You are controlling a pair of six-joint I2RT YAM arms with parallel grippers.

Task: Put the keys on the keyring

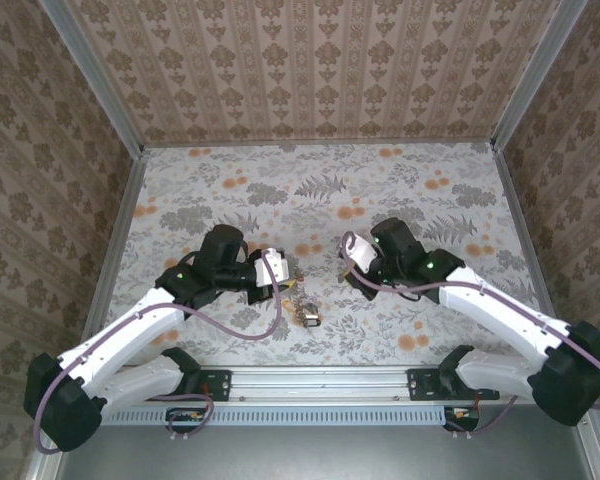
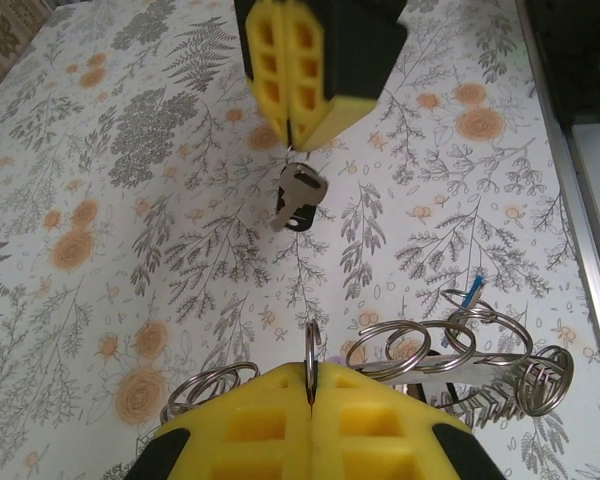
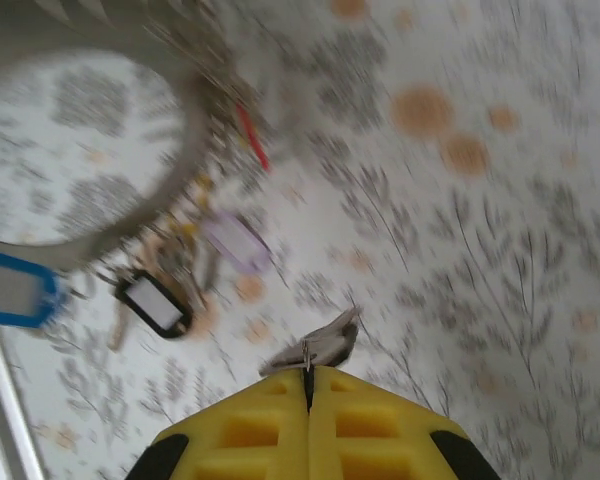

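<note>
Currently left gripper (image 2: 310, 378) is clamped tight on the keyring (image 2: 309, 345); right gripper (image 2: 292, 138), jaws closed, pinches one key (image 2: 298, 192) just opposite it.

R wrist view motion-blurred, grey loop (image 3: 185, 170) cut off at left edge; keyring (image 2: 450, 350) partly hidden behind L tool (image 2: 310, 378).

bright, even light with soft shadows; right wrist view smeared.

Far tabletop (image 1: 320, 185) open; keyring (image 2: 460, 352) and keys (image 3: 155, 303) held up above the table; papered walls (image 1: 310, 70) around.
</note>
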